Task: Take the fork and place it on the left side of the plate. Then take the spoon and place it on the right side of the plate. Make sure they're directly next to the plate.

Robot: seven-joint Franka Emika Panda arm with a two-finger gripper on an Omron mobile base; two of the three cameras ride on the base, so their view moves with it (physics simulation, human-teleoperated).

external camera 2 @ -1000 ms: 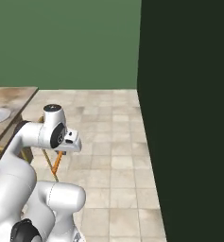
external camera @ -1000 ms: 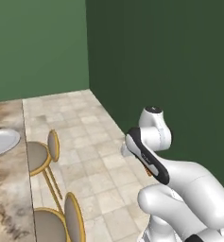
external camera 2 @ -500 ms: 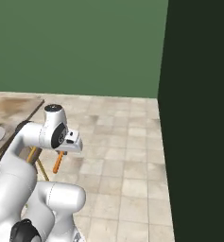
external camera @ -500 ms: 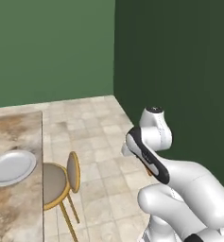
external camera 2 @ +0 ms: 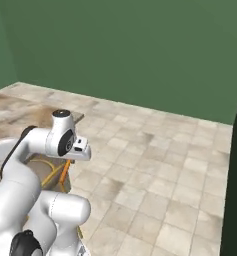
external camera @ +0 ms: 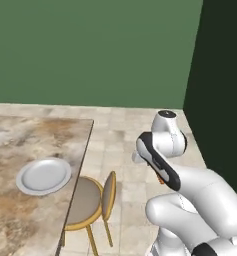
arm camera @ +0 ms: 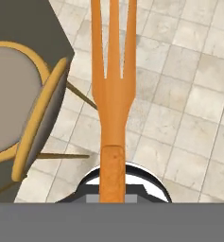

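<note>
One orange fork point(arm camera: 113, 94), with three tines. One round grey-white plate point(external camera: 43, 175) on one marble-patterned table point(external camera: 20, 145). One chair point(external camera: 92, 200) with a grey seat and yellow frame, tucked just beside the table's edge. One white robot arm point(external camera: 162, 150).

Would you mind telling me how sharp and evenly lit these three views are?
Left base view: flat, even light, the plate softly shaded, no glare. Right base view: even too, the right edge very dark. Hand view: the fork crisp, held close to the lens and looming large.
</note>
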